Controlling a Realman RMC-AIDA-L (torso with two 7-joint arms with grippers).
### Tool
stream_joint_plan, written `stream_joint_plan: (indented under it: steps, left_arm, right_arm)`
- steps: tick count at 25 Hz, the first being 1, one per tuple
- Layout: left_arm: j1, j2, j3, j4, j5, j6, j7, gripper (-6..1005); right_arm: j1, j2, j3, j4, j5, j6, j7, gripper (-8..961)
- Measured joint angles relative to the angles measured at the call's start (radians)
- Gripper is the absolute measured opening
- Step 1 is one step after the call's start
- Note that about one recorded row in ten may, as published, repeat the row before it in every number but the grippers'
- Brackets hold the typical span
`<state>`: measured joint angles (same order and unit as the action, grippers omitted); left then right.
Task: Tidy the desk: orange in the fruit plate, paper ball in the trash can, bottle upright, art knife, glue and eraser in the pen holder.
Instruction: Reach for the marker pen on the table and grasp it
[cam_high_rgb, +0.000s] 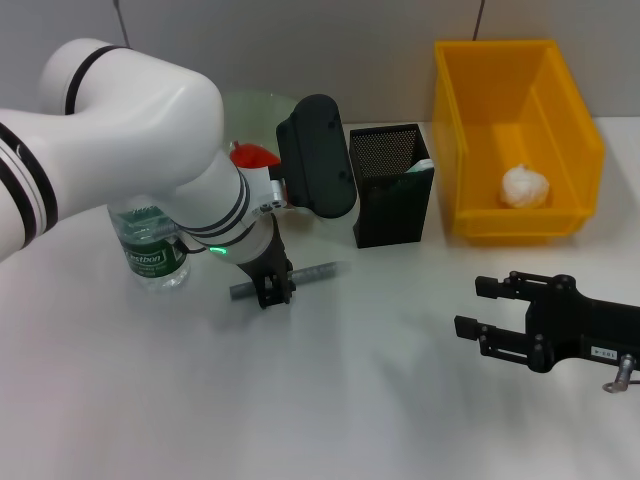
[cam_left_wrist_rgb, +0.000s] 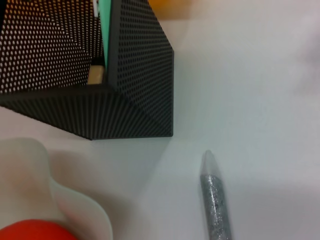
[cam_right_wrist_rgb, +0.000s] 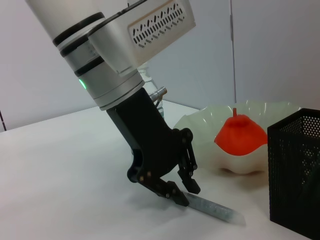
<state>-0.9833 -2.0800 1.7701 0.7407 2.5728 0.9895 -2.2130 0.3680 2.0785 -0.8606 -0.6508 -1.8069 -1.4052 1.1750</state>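
A grey glittery art knife (cam_high_rgb: 315, 271) lies on the table in front of the pen holder (cam_high_rgb: 391, 186). My left gripper (cam_high_rgb: 272, 289) is down on its middle, fingers (cam_right_wrist_rgb: 180, 198) shut on either side of it. The knife's tip (cam_left_wrist_rgb: 214, 195) points toward the black mesh holder (cam_left_wrist_rgb: 135, 85), which holds a teal item (cam_high_rgb: 415, 176) and a tan eraser (cam_left_wrist_rgb: 96, 75). The orange (cam_high_rgb: 250, 155) sits in the pale-green fruit plate (cam_right_wrist_rgb: 252, 167). The bottle (cam_high_rgb: 154, 247) stands upright beside my left arm. The paper ball (cam_high_rgb: 525, 187) lies in the yellow trash can (cam_high_rgb: 470, 110). My right gripper (cam_high_rgb: 478, 306) rests open at the right.
The pen holder stands between the fruit plate and the yellow bin. Bare white table stretches along the front, between the two grippers.
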Motion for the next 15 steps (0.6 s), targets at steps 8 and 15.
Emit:
stream_joint_plan:
  steps: [8, 15]
  left_arm:
    - [-0.002, 0.0, 0.0, -0.012, 0.0, -0.001, 0.003, 206]
    - [-0.004, 0.0, 0.0, -0.015, 0.005, -0.005, 0.005, 190]
  right_arm:
    - [0.002, 0.001, 0.0, 0.002, 0.0, 0.0, 0.0, 627]
    - [0.008, 0.002, 0.0, 0.002, 0.0, 0.0, 0.0, 627]
